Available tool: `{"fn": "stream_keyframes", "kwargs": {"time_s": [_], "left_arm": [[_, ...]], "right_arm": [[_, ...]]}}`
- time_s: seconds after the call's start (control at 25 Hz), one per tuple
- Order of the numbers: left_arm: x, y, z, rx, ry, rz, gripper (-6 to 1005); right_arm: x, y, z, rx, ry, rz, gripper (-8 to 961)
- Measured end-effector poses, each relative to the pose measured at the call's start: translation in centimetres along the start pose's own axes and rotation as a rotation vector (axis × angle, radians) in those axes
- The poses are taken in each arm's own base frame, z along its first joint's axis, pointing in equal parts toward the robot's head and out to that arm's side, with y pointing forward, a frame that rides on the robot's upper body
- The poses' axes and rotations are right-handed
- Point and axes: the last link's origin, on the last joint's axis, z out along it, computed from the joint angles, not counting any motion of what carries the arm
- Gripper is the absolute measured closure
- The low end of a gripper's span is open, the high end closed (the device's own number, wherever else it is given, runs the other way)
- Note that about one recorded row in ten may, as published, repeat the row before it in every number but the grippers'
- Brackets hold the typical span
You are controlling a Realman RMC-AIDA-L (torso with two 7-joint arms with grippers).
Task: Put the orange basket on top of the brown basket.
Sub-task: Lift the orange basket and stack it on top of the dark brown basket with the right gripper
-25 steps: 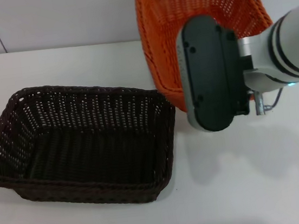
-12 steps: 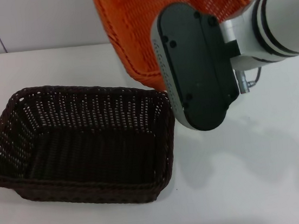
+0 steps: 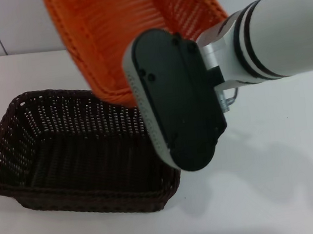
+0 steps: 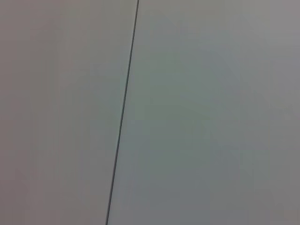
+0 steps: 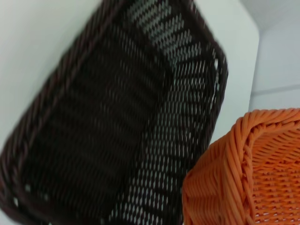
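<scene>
The orange basket (image 3: 107, 37) hangs tilted in the air at the back, its lower rim over the far right corner of the brown basket (image 3: 57, 96). My right gripper (image 3: 140, 87) holds it by the near rim; the black wrist housing hides the fingers. The brown basket rests upright and empty on the white table at the left. In the right wrist view the brown basket (image 5: 178, 117) lies below, and a corner of the orange basket (image 5: 253, 173) sits close to the camera. My left gripper is out of view.
The white table (image 3: 279, 182) spreads to the right and front of the brown basket. A pale wall (image 3: 8, 26) runs behind the table. The left wrist view shows only a plain wall with a thin dark seam (image 4: 123, 112).
My right arm has carried the orange basket leftward, from right of the brown basket to above its far right corner. The brown basket has not moved.
</scene>
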Motion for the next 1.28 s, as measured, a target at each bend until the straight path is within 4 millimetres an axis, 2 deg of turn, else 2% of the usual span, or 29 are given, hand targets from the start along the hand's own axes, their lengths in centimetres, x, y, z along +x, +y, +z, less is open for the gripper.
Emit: {"fn": "stream_keyframes", "kwargs": {"time_s": [0.36, 0.64, 1.0, 1.16, 1.28], "left_arm": [[-0.3, 0.4, 0.3, -0.006, -0.006, -0.014, 485], [-0.8, 0.9, 0.7, -0.016, -0.015, -0.037, 486], [-0.7, 1.5, 0.8, -0.029, 0.004, -0.049, 486], [-0.7, 1.8, 0.6, -0.034, 0.021, -0.061, 487], [-0.9, 2.2, 0.2, -0.037, 0.035, -0.065, 487]], "right_arm": [[-1.9, 0.4, -0.6, -0.021, -0.123, -0.038, 803], [-2.9, 1.0, -0.9, -0.028, -0.238, -0.159, 789], [-1.4, 2.4, -1.0, 0.042, -0.323, -0.362, 773], [0.3, 4.0, 0.3, 0.108, -0.344, -0.457, 765], [1.0, 4.2, 0.9, 0.098, -0.355, -0.455, 760]]}}
